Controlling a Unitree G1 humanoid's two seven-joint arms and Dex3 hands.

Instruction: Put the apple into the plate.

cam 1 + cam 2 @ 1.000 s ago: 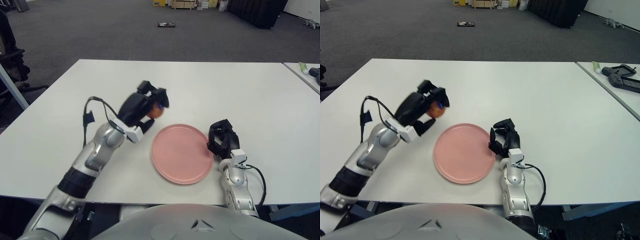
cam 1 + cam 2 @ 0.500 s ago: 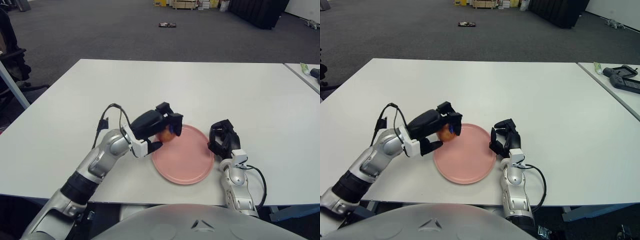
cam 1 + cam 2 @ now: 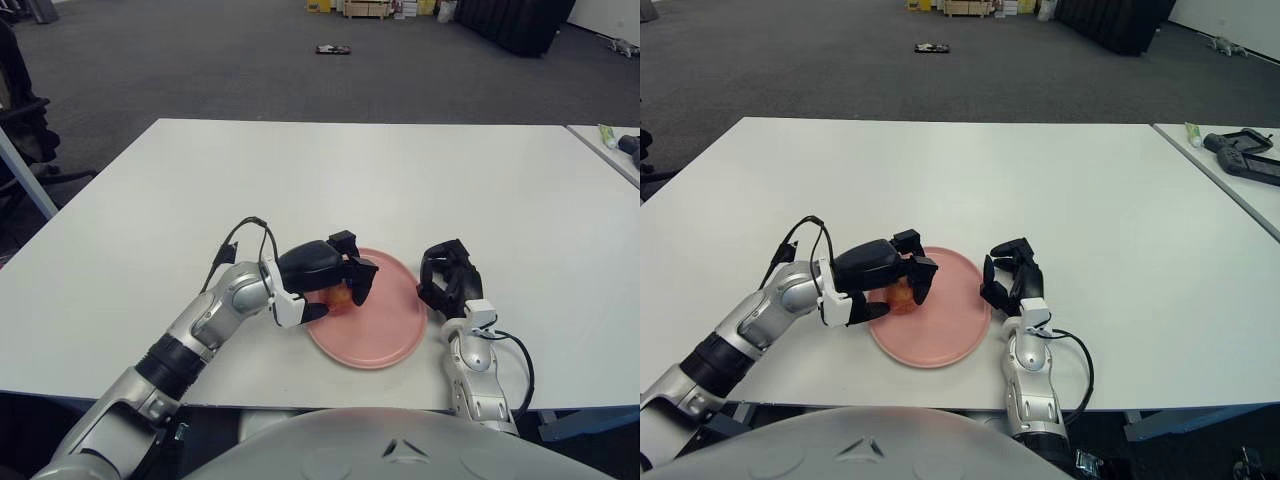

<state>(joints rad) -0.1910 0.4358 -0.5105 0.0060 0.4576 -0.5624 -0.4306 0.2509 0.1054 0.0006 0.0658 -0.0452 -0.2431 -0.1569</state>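
Apple held over the pink plate near the bench's front edge.
On the white bench (image 3: 400,170), the pink plate (image 3: 385,330) lies near the front edge; the left hand (image 3: 320,275) grips the apple (image 3: 338,296) over its left part, while the right hand (image 3: 445,278) rests curled and empty at its right rim.

You see a smooth matt pink plate (image 3: 385,335) on a matt white table (image 3: 400,180), and a glossy apple (image 3: 338,296) in the black plastic left hand (image 3: 325,275).
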